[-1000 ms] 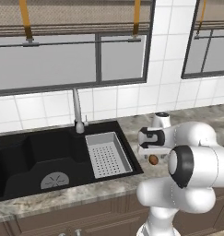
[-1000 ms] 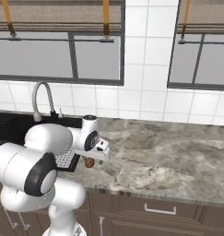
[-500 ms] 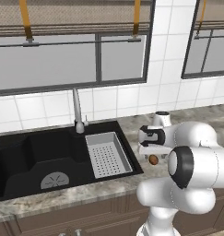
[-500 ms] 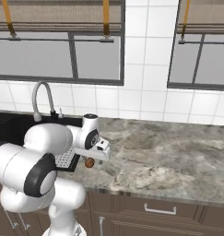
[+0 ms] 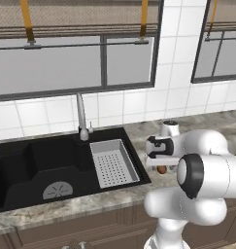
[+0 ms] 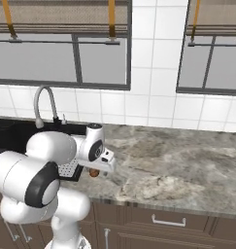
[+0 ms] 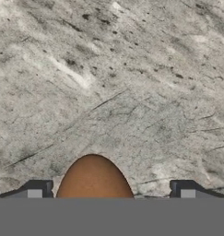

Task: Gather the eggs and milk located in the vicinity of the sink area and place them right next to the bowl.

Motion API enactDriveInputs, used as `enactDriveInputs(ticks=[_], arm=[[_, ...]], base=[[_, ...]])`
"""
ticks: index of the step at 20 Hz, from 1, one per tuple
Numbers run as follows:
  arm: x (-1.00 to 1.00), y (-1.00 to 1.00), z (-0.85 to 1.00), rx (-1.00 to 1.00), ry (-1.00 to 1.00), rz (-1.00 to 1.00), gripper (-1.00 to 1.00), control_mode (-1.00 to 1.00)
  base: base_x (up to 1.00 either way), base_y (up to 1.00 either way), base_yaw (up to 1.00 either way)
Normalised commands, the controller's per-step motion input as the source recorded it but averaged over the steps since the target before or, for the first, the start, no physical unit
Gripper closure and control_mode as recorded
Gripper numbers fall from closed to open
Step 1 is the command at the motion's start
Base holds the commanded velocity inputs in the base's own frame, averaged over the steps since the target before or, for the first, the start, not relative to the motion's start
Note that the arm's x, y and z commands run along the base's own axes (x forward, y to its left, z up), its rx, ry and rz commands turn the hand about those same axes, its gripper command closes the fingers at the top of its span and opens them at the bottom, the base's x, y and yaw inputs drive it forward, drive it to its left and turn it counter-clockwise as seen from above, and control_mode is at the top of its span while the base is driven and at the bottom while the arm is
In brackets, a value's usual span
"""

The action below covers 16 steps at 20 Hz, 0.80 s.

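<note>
Grey marble counter — 1 brown egg on it.

White tiled wall, windows, marble counter.

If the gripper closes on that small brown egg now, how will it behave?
The small brown oval egg would likely roll if nudged, since it lies loose on the flat grey marbled counter. Its smooth curved shell may slip between the open gripper and is probably fragile.

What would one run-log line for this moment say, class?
phase: reaching egg | gripper: open, straddling egg | egg: on counter beside sink | held: nothing
</note>
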Motion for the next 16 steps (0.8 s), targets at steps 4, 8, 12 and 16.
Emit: enactDriveInputs(ticks=[4, 8, 12, 16], arm=[[0.00, 0.07, -0.21, 0.00, 0.00, 0.00, -1.00, -1.00], [0.00, 0.00, 0.00, 0.00, 0.00, 0.00, -1.00, -1.00], [0.00, 0.00, 0.00, 0.00, 0.00, 0.00, 1.00, -1.00], [0.00, 0.00, 0.00, 0.00, 0.00, 0.00, 1.00, -1.00]], base=[[0.00, 0.00, 0.00], [0.00, 0.00, 0.00], [0.00, 0.00, 0.00], [0.00, 0.00, 0.00]])
